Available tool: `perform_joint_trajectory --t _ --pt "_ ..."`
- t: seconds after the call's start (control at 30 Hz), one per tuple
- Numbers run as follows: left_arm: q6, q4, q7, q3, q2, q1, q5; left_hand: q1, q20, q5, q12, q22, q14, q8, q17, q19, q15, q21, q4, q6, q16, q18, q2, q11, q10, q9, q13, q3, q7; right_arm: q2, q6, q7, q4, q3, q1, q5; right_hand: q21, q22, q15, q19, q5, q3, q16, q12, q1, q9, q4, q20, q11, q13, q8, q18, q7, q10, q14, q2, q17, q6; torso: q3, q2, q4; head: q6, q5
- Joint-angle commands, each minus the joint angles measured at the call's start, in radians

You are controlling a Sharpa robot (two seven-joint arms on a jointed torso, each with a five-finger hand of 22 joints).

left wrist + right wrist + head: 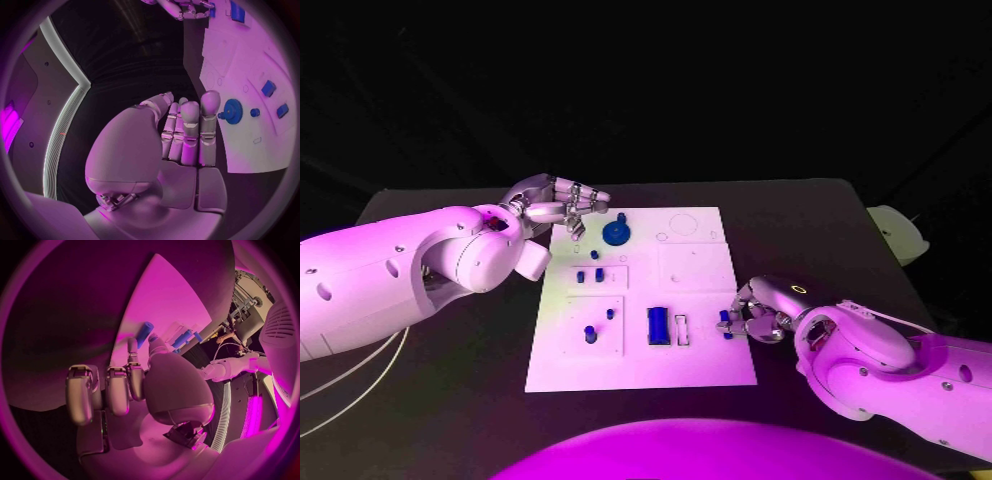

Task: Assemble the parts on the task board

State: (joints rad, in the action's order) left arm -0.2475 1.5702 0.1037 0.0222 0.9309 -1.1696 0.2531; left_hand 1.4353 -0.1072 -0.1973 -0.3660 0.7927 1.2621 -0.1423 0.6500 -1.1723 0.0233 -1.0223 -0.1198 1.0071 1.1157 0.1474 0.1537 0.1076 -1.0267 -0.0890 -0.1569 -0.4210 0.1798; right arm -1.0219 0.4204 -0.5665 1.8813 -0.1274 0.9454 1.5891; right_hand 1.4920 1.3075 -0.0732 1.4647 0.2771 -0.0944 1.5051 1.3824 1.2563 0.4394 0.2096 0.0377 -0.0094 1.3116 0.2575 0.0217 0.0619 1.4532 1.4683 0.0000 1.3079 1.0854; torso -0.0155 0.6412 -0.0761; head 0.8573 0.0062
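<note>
The white task board (689, 275) lies in the middle of the black table. A round blue gear (616, 232) (232, 111) sits near its far left corner, and my left hand (563, 206) (187, 135) hovers just beside it with fingers side by side, holding nothing. A blue block (656, 324) and small blue pegs (590, 275) stand in the board's near and middle parts. My right hand (759, 312) (125, 385) is at the board's right edge, its fingers curled. It is closing on a small blue peg (726, 320) (144, 332) with thumb and finger.
A pale object (899, 232) sits at the table's right edge. Thin cables (358, 370) run along the left side under my left arm. Bare black table (459, 400) surrounds the board.
</note>
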Motion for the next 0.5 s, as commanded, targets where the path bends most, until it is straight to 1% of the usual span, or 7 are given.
perform_joint_trajectory --t 0.03,0.13,0.17,0.2,0.23,0.43,0.5 --pt "0.009 0.003 0.006 -0.001 0.000 -0.001 -0.004 -0.003 -0.004 -0.001 -0.006 -0.001 -0.006 -0.007 -0.001 0.001 0.000 0.005 0.001 -0.008 0.004 0.017 -0.009 -0.003 0.007 0.001 -0.002 0.004 -0.002 0.008 -0.065 -0.010 -0.007 -0.003 -0.007 0.074 0.003 0.242 -0.001 0.076 -0.009 0.008 -0.001 -0.001 0.030 -0.006 -0.010 0.002 -0.003 0.088 -0.007 -0.005 -0.002 0.007 0.075 0.001 0.128 0.011 -0.0003 0.000 -0.0002 0.000 0.002" --pt "0.009 0.004 0.006 -0.001 0.000 -0.001 -0.004 -0.003 -0.004 -0.001 -0.006 -0.001 -0.006 -0.007 -0.001 0.001 0.000 0.005 0.001 -0.008 0.004 0.017 -0.009 -0.003 0.007 0.001 -0.002 0.004 -0.002 0.011 -0.095 -0.011 -0.012 -0.003 -0.011 0.116 0.004 0.242 -0.002 0.076 -0.034 0.013 -0.001 -0.001 0.051 -0.009 -0.022 0.000 -0.005 0.088 -0.009 -0.005 -0.004 0.007 0.075 -0.001 0.129 0.017 -0.0007 0.000 -0.0002 0.001 0.002" --pt "0.009 0.004 0.006 -0.001 0.000 -0.001 -0.004 -0.003 -0.004 -0.001 -0.006 -0.001 -0.006 -0.007 -0.001 0.001 0.000 0.005 0.001 -0.008 0.004 0.017 -0.009 -0.003 0.007 0.001 -0.002 0.004 -0.002 0.012 -0.105 -0.011 -0.014 -0.003 -0.011 0.131 0.003 0.242 -0.003 0.075 -0.051 0.017 -0.001 -0.002 0.060 -0.010 -0.027 -0.001 -0.006 0.089 -0.009 -0.005 -0.005 0.007 0.075 0.000 0.129 0.019 -0.0008 0.000 0.0000 0.001 0.002" --pt "0.009 0.004 0.006 -0.001 0.001 -0.001 -0.004 -0.003 -0.004 -0.001 -0.006 -0.001 -0.006 -0.007 -0.001 0.001 0.000 0.005 0.001 -0.008 0.004 0.017 -0.009 -0.003 0.007 0.001 -0.002 0.004 -0.002 0.013 -0.113 -0.011 -0.016 -0.003 -0.012 0.143 0.002 0.241 -0.004 0.075 -0.083 0.024 -0.001 -0.003 0.070 -0.012 -0.031 -0.002 -0.007 0.088 -0.011 -0.005 -0.005 0.007 0.075 0.001 0.129 0.020 -0.0009 0.000 0.0000 0.001 0.002" --pt "0.009 0.005 0.006 -0.001 0.001 -0.001 -0.004 -0.003 -0.004 -0.001 -0.006 -0.001 -0.006 -0.007 -0.001 0.001 0.000 0.005 0.001 -0.008 0.004 0.017 -0.009 -0.003 0.007 0.001 -0.002 0.004 -0.002 0.014 -0.120 -0.011 -0.018 -0.003 -0.013 0.154 0.002 0.241 -0.004 0.075 -0.093 0.028 -0.001 -0.003 0.073 -0.013 -0.032 -0.002 -0.007 0.088 -0.012 -0.005 -0.005 0.007 0.075 0.002 0.129 0.021 -0.0011 0.000 -0.0002 0.002 0.003" --pt "0.009 0.009 0.007 -0.001 0.003 -0.001 -0.004 -0.003 -0.005 -0.002 -0.007 -0.002 -0.006 -0.007 0.001 0.001 0.000 0.006 0.000 -0.008 0.005 0.017 -0.009 -0.003 0.008 0.001 -0.002 0.004 -0.002 0.021 -0.157 -0.011 -0.024 -0.004 -0.018 0.198 0.000 0.241 -0.005 0.074 -0.105 0.046 -0.002 -0.008 0.101 -0.017 -0.050 -0.003 -0.008 0.086 -0.015 -0.005 -0.007 0.004 0.074 -0.004 0.128 0.023 -0.0014 -0.001 -0.0001 0.003 0.003" --pt "0.009 0.010 0.007 -0.001 0.004 -0.001 -0.004 -0.003 -0.005 -0.002 -0.007 -0.002 -0.006 -0.007 0.001 0.001 0.000 0.006 0.000 -0.008 0.005 0.017 -0.009 -0.003 0.008 0.001 -0.002 0.004 -0.002 0.024 -0.172 -0.010 -0.025 -0.004 -0.019 0.210 0.002 0.241 -0.006 0.075 -0.106 0.058 -0.001 -0.010 0.128 -0.019 -0.070 -0.004 -0.009 0.085 -0.017 -0.005 -0.007 0.002 0.075 -0.014 0.129 0.024 -0.0008 0.000 0.0006 0.005 0.004"
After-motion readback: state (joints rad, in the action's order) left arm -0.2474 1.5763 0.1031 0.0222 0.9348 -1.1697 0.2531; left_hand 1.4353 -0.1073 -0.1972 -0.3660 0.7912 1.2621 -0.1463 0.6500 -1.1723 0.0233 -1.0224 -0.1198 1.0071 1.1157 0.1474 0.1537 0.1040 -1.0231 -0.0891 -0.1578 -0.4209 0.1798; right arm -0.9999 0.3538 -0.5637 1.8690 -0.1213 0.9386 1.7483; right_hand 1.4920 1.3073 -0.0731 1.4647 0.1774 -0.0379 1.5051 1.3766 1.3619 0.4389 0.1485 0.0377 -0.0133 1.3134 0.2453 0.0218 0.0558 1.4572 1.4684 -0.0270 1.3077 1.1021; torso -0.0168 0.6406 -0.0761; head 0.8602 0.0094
